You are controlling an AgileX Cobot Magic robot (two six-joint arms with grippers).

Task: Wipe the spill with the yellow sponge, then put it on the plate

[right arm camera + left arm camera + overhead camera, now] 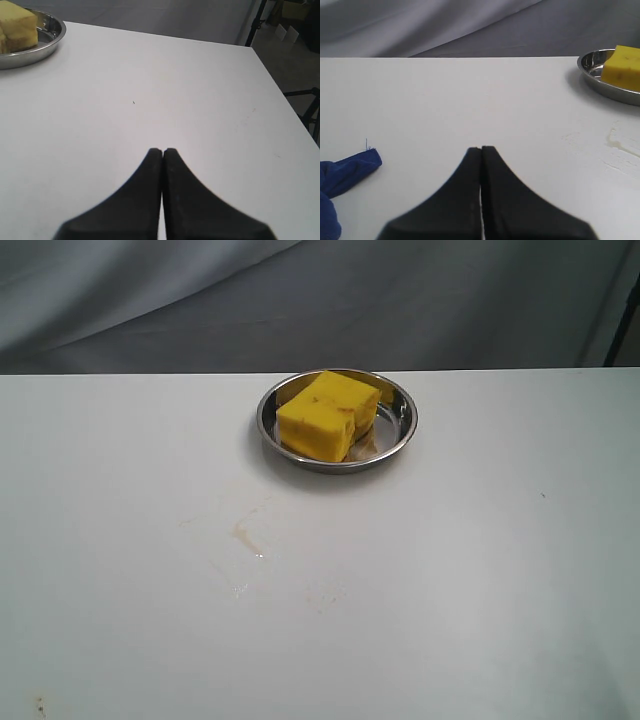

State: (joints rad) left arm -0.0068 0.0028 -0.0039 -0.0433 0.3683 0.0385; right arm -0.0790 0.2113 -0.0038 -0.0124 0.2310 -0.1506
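On the white table [480, 590], toward 12 o'clock in the exterior view, the yellow sponge [327, 415] is sitting inside the plate [408, 422]. It's looking slightly tilted, far edge up near the rim, brown flecks showing on top. The spill [244, 534] is lying at roughly 7 o'clock from the plate, well apart from it. It's now just a thin orange-brown streak with faint pale smears and a couple of wet glints around it. I'm reading that as wiped with some residue, and the placing as done, but that's judgement only.

The left gripper [481, 149] is showing its jaws pressed together with nothing between them and bare table ahead. The right gripper [163, 150] is the same, clenched and empty. Neither arm is showing in the exterior view. A blue cloth [345, 172] is lying near the left gripper, and it isn't part of the job.

For doing this step well, I'm wanting both arms clear of the plate so the sponge isn't getting nudged. If I'm going for another pass:
- I'm opening the jaws wide first.
- I'm coming down on the sponge from above, across its narrower faces.
- I'm pressing it flat and dragging through the streak toward 1 o'clock.
- I'm setting it down flat in the middle of the plate.
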